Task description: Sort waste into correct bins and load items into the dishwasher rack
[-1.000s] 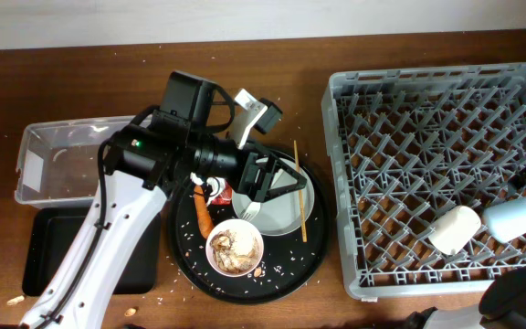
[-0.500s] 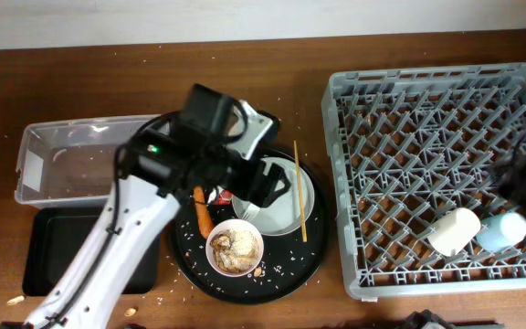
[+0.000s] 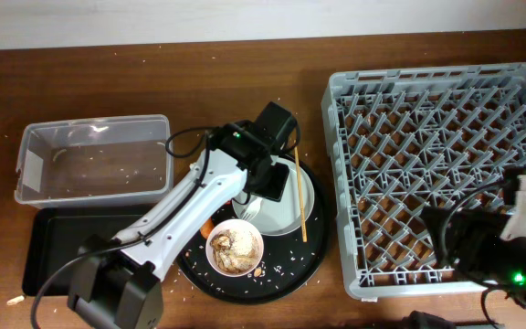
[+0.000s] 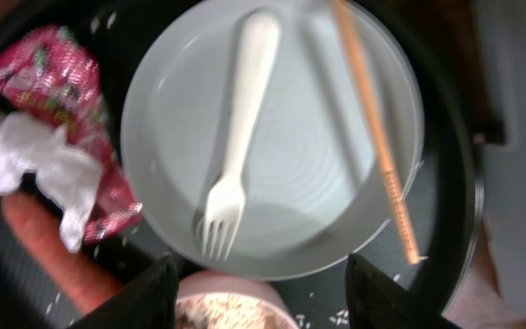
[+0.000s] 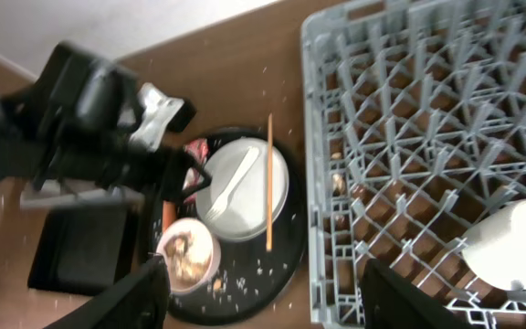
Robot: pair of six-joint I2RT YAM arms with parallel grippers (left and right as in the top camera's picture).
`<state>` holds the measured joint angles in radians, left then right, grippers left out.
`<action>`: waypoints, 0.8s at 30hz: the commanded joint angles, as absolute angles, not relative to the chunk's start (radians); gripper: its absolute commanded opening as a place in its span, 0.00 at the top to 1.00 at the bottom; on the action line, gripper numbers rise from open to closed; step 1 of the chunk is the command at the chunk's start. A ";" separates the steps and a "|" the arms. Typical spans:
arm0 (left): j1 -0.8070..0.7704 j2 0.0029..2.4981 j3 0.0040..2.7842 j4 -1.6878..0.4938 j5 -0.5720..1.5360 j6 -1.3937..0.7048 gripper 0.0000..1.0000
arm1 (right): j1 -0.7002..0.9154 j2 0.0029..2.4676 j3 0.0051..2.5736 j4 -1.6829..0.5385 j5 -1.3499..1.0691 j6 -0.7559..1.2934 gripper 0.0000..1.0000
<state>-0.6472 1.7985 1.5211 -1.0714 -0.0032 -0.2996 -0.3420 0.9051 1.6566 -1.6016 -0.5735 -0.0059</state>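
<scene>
My left fingers point(image 4: 144, 292) are partly open with nothing in them, hovering over the plate point(image 4: 327, 183). The white fork point(image 4: 240, 128) lies on it, tines pointing into the gap. Right fingers point(image 5: 409, 292) gape empty over the dishwasher rack point(image 5: 400, 110), white cup point(image 5: 510, 242) just outside one finger.

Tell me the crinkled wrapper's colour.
The crinkled wrapper is pinkish red; clearest in left wrist view.

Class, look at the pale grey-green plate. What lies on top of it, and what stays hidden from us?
A white fork and a wooden chopstick lie on the plate, and the chopstick overhangs its rim. Anything beneath the plate is covered.
</scene>
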 commanded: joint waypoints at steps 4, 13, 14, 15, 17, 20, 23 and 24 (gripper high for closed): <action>-0.536 1.678 1.627 -1.174 -0.064 -0.373 0.42 | -0.125 0.973 1.636 -1.643 -0.457 -0.044 0.38; -0.488 1.442 1.662 -1.303 -0.166 -0.366 0.31 | 0.326 1.193 1.357 -1.358 -0.260 0.143 0.38; -0.488 1.429 1.662 -1.308 -0.165 -0.366 0.30 | 0.389 1.229 1.357 -1.304 -0.213 0.205 0.37; -0.488 1.424 1.662 -1.315 -0.165 -0.366 0.30 | 0.439 1.261 1.357 -1.271 -0.149 0.279 0.34; -0.488 1.424 1.662 -1.328 -0.165 -0.366 0.27 | 0.516 1.340 1.357 -1.214 -0.061 0.397 0.34; -0.488 1.424 1.661 -1.342 -0.165 -0.366 0.16 | 0.573 1.510 1.357 -1.096 -0.028 0.485 0.39; -0.488 1.424 1.661 -1.357 -0.165 -0.366 0.01 | 0.574 1.701 1.357 -0.985 -0.006 0.514 0.47; -0.488 1.424 1.661 -1.367 -0.166 -0.366 0.01 | 0.574 1.748 1.357 -0.958 -0.006 0.514 0.51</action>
